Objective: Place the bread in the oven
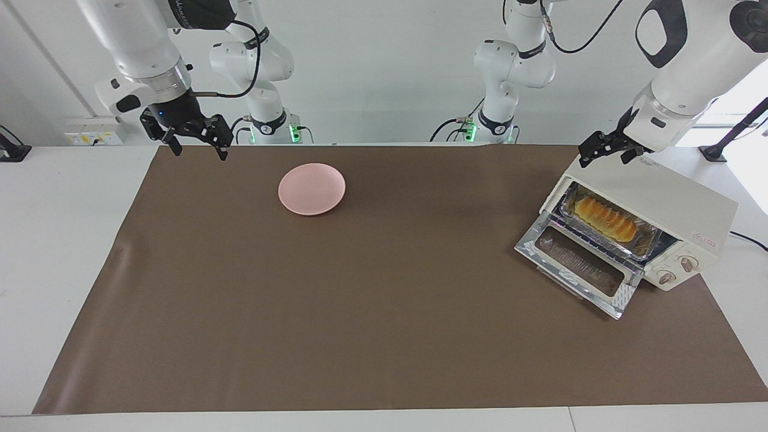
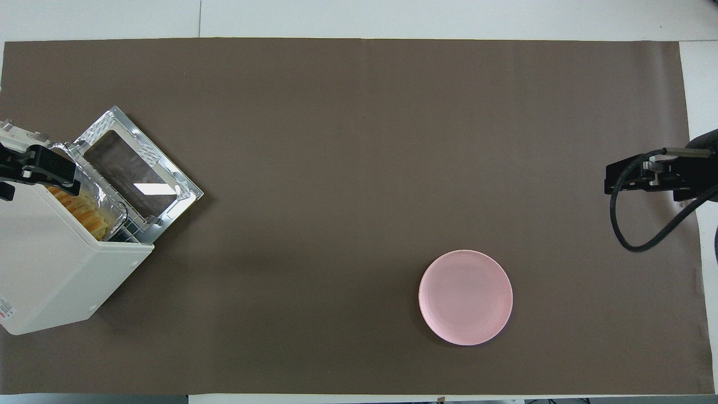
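Observation:
The bread [image 1: 605,219] lies in a silver foil tray [image 1: 647,241] on the rack inside the cream-white oven [image 1: 660,198], at the left arm's end of the table. The oven's glass door [image 1: 579,267] hangs open and flat. In the overhead view the bread [image 2: 78,206] shows partly under the edge of the oven's top [image 2: 61,269]. My left gripper [image 1: 605,157] is open and empty, just over the top of the oven, and also shows in the overhead view [image 2: 33,171]. My right gripper [image 1: 199,150] is open and empty, raised over the mat's edge at the right arm's end [image 2: 645,178].
A round pink plate [image 1: 312,189] sits empty on the brown mat [image 1: 360,300], near the robots and toward the right arm's end; it also shows in the overhead view [image 2: 465,297]. The oven has two knobs [image 1: 678,270] beside its door.

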Available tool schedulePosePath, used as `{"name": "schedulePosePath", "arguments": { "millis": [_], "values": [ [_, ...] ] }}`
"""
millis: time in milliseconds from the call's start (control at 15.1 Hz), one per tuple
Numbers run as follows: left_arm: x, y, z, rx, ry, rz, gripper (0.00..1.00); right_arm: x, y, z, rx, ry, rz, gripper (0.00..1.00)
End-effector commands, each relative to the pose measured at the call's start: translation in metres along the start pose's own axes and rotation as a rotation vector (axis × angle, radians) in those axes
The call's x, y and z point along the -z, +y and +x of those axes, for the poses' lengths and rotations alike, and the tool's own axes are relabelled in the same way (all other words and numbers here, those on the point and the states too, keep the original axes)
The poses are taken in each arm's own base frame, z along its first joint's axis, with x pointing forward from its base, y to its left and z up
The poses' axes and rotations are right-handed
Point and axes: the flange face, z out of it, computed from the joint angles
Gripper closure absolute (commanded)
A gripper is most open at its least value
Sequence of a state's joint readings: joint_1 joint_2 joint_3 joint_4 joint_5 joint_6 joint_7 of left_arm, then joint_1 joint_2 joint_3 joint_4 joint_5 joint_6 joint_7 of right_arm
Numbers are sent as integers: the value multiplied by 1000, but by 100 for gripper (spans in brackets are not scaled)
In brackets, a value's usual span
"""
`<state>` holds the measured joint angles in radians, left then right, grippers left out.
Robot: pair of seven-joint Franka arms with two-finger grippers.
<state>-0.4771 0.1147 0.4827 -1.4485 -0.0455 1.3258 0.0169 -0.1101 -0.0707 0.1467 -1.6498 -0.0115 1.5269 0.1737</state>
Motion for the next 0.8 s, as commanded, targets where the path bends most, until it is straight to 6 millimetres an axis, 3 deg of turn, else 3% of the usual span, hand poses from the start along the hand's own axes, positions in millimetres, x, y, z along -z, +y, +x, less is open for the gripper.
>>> {"name": "schedulePosePath", "arguments": {
  "millis": [0, 133, 598, 731],
  "values": [
    [5, -2, -13, -38, -14, -39, 0, 2, 2, -4, -17, -7, -3, 0],
    [4, 3, -16, -52, -22, -41, 0, 2, 3, -4, -18, -7, -3, 0],
    [-4, 1, -56, -57, -11, -27, 0, 2, 3, -4, -18, -7, -3, 0],
    [-8, 10, -53, -65, 26, -2, 0, 2, 3, -4, -18, -7, -3, 0]
  ]
}}
